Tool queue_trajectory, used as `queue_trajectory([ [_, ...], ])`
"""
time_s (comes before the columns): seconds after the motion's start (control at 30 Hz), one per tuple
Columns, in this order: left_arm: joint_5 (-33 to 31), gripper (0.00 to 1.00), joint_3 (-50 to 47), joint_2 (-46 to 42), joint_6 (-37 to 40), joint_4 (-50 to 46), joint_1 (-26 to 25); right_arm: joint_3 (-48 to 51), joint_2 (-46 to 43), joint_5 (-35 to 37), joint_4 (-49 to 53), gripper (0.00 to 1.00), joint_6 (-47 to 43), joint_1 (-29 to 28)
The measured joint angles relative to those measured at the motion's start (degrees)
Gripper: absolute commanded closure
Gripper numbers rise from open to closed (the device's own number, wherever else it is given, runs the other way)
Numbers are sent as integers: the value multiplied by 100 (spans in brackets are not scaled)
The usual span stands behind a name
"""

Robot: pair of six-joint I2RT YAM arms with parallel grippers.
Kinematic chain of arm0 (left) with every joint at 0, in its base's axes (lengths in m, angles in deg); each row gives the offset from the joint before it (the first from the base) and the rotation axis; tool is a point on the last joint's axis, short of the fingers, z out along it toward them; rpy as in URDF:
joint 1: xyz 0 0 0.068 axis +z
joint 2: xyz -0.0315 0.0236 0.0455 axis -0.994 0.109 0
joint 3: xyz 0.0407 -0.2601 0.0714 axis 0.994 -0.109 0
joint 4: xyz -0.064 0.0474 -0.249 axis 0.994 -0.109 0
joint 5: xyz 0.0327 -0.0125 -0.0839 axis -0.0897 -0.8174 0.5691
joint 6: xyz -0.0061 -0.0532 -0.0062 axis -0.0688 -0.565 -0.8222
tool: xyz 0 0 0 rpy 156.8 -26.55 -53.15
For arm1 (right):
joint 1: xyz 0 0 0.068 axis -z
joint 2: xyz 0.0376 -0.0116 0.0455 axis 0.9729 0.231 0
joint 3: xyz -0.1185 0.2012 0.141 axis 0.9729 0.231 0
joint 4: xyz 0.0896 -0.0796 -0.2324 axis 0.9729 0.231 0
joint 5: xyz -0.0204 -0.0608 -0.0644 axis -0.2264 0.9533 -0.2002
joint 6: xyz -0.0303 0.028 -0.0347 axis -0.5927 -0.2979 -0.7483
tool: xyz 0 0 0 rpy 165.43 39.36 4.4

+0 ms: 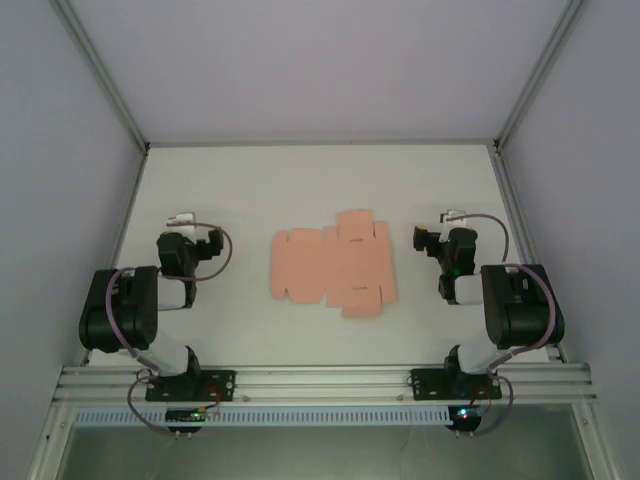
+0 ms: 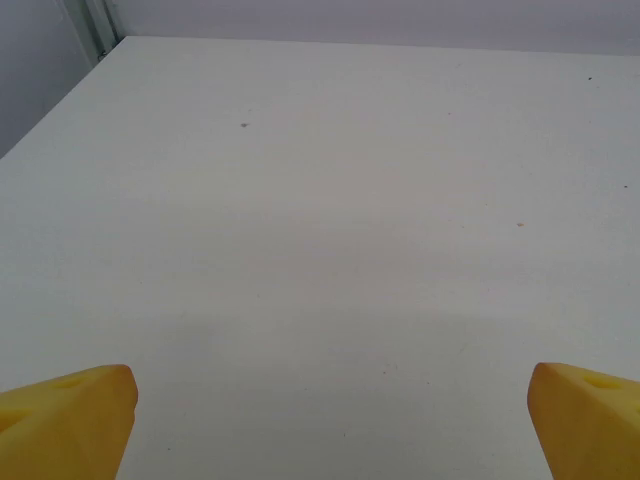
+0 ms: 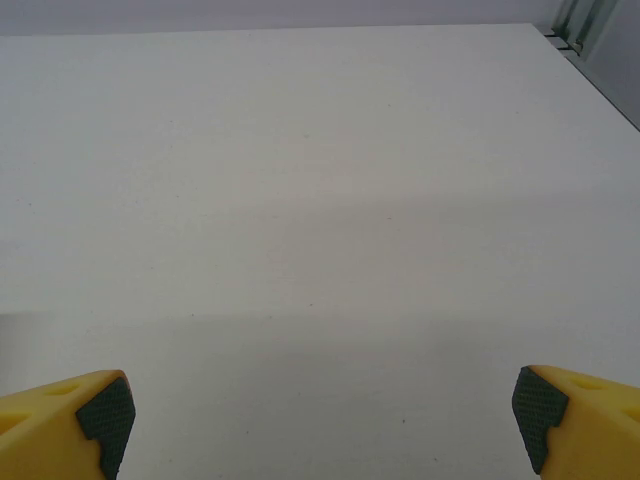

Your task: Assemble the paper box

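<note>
Lying flat for two-sided access, the paper box (image 1: 333,265) was flanked by the left claw (image 2: 330,385) and right claw (image 3: 320,385), both released.

1. No text, label, brand, number or sign can be read in any view.
2. The paper box (image 1: 333,264) is plain salmon-pink card; the counter (image 1: 250,180) is plain white.

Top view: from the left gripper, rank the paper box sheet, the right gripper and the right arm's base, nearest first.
From the left gripper:
1. Paper box sheet, flat at mid-table, to its right.
2. Right gripper, beyond the sheet.
3. Right arm's base, at the near right edge.
</note>
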Motion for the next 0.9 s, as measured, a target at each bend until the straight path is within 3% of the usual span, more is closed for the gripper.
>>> queue_trajectory([
  [0.9, 68, 0, 111, -2, 125, -195, -85, -22, -7, -118, 94, 1, 7, 4],
])
